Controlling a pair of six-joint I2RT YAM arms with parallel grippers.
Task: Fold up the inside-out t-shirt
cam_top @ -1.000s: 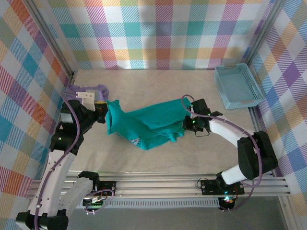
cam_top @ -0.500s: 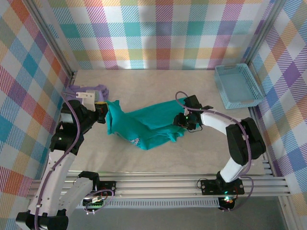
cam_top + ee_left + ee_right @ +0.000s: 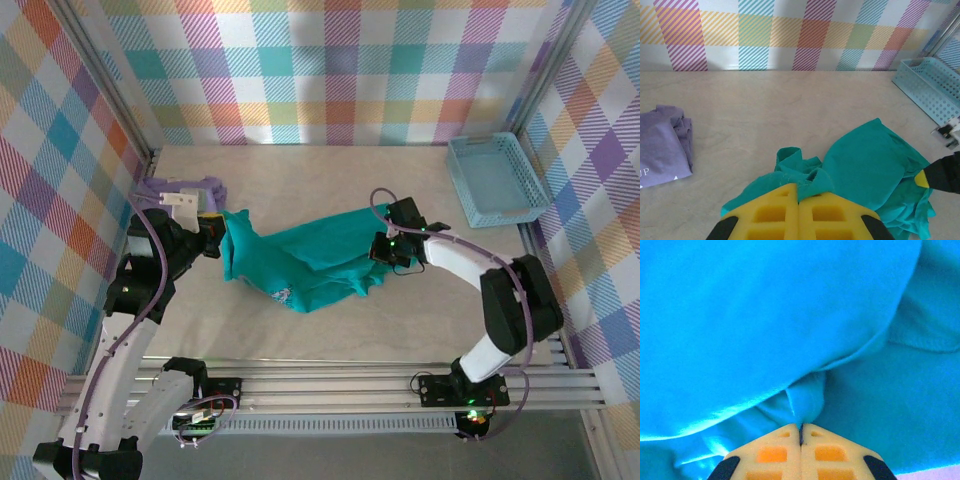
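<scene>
1. Pale marbled table (image 3: 330, 180), closed in by plaid walls (image 3: 330, 70), carries the t-shirt (image 3: 300, 262). It lies crumpled near the middle and is drawn out a little between the two arms.
2. The left gripper (image 3: 799, 192) is closed on the left edge of the t-shirt, and a bunch of cloth stands up at its tips.
3. The right gripper (image 3: 801, 429) is also closed. It pinches a small fold at the right end.
4. I judge the step to be spreading the cloth flat before any fold. Both grippers should lift together and pull apart gently. The right pinch looks thin, so it may slip.
5. The left arm (image 3: 135, 290) is bent at the left side, wrist raised and pointing right. The right arm (image 3: 480, 265) curves in from the right, wrist low over the cloth.
6. A lavender garment (image 3: 185, 190) lies just behind the left gripper. A blue basket (image 3: 497, 180) stands far right, well apart.
</scene>
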